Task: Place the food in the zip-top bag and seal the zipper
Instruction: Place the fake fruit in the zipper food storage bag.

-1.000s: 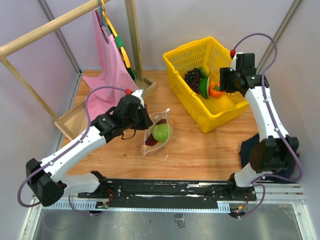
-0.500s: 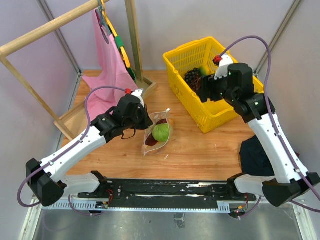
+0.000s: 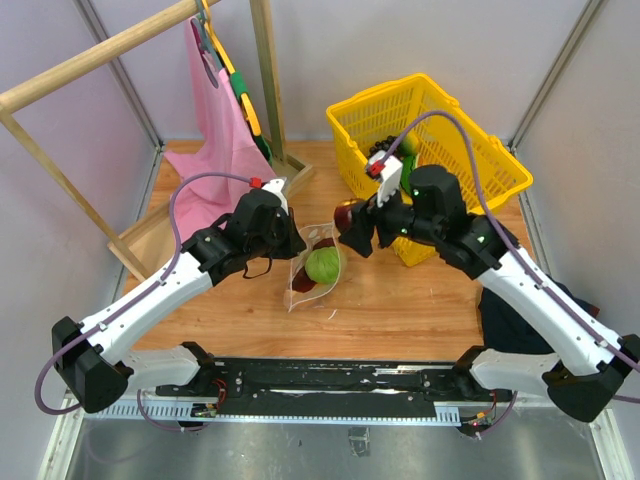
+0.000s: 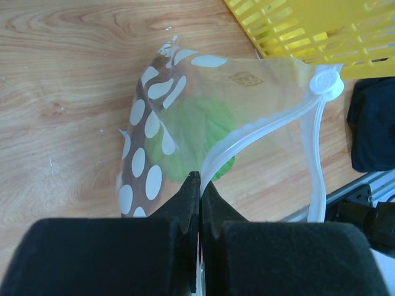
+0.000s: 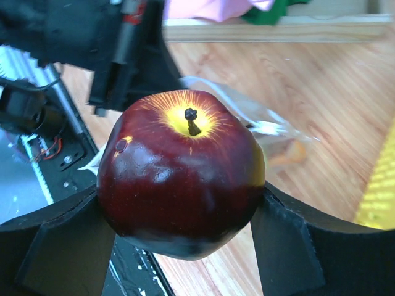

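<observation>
The clear zip-top bag (image 3: 312, 268) with white dots lies on the wooden table with the green ball (image 3: 321, 265) inside. My left gripper (image 3: 296, 240) is shut on the whitish zipper (image 4: 259, 126) strip at the bag's mouth, holding that edge up; the green ball (image 4: 197, 132) shows through the plastic. My right gripper (image 3: 352, 222) is shut on the dark maroon ball (image 5: 182, 179), an apple-like fruit, and holds it in the air just right of the bag's mouth. A brown-orange slice (image 5: 290, 154) shows inside the bag (image 5: 247, 117).
The yellow basket (image 3: 385, 92) stands at the back right with some toy food (image 3: 408, 146) in it. A wooden rack with a pink cloth (image 3: 215, 130) stands at the back left. A dark cloth (image 3: 510, 310) lies at the right edge.
My right arm has swung left from the yellow basket, carrying the maroon ball to beside the bag's mouth. My left gripper and the bag have not moved.
</observation>
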You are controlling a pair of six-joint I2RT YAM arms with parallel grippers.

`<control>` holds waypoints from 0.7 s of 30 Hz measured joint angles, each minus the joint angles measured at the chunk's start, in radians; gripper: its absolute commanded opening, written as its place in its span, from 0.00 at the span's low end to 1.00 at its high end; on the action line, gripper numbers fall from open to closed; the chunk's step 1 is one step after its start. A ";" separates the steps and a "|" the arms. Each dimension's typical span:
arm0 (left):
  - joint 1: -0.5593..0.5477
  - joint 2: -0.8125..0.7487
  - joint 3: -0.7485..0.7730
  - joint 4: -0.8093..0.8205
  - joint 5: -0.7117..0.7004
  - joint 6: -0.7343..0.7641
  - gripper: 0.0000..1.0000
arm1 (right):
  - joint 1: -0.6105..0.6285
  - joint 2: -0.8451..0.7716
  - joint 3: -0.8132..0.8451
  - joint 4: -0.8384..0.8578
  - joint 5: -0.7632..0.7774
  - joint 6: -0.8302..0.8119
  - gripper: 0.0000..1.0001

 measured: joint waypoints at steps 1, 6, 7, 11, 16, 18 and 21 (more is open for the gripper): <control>0.000 0.000 0.000 0.001 0.000 -0.001 0.00 | 0.027 0.006 -0.008 0.014 -0.004 -0.003 0.52; 0.000 0.000 0.000 0.006 0.003 -0.004 0.00 | 0.110 0.045 -0.044 0.086 -0.028 -0.012 0.52; 0.000 -0.001 0.000 0.007 0.004 -0.005 0.00 | 0.118 0.054 -0.050 0.096 -0.032 -0.014 0.52; 0.000 -0.004 0.000 0.011 0.009 -0.004 0.00 | 0.140 0.079 -0.098 0.154 -0.048 -0.020 0.55; 0.007 -0.006 -0.003 0.003 0.010 -0.004 0.00 | 0.150 0.083 -0.158 0.221 -0.052 -0.022 0.61; 0.010 -0.006 -0.003 0.000 0.010 -0.004 0.00 | 0.154 0.087 -0.173 0.238 -0.050 -0.025 0.62; 0.011 -0.006 -0.003 0.000 0.010 -0.005 0.00 | 0.159 0.101 -0.196 0.256 -0.050 -0.026 0.68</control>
